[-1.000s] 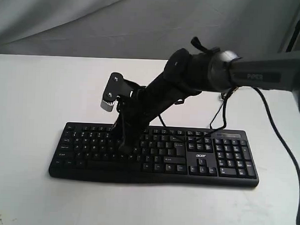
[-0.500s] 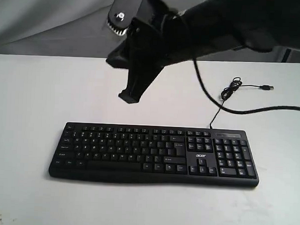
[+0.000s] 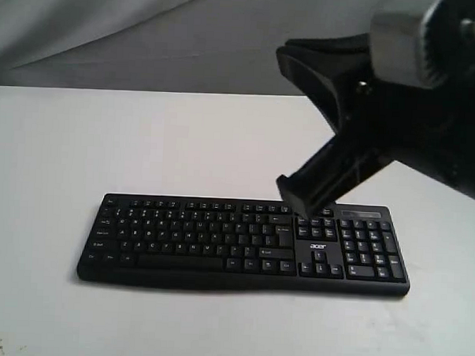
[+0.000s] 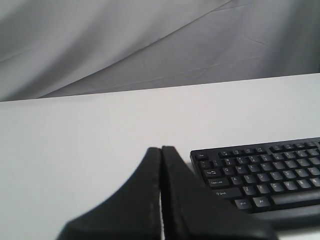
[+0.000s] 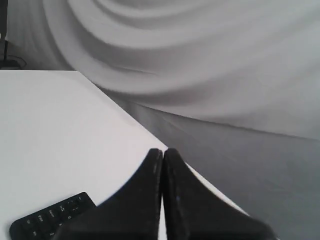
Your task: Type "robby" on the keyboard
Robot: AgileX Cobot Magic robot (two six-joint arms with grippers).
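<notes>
The keyboard (image 3: 219,242) lies on the table (image 3: 66,139) (number pad (image 3: 366,247) at right), the right fingers (image 3: 300,198) seemingly above its right half.

Right arm (image 3: 429,115) held high at right of exterior view, wrist angled down-left; right gripper (image 3: 300,198) points nearly level, fingers (image 5: 147,180) pressed together; left gripper (image 4: 161,150) likewise closed, fingers touching along full length

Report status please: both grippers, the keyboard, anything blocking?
Left gripper shut, off the keys. Right gripper shut, raised above the keyboard. Keyboard flat on table, no key pressed. Nothing seen on the keys.
</notes>
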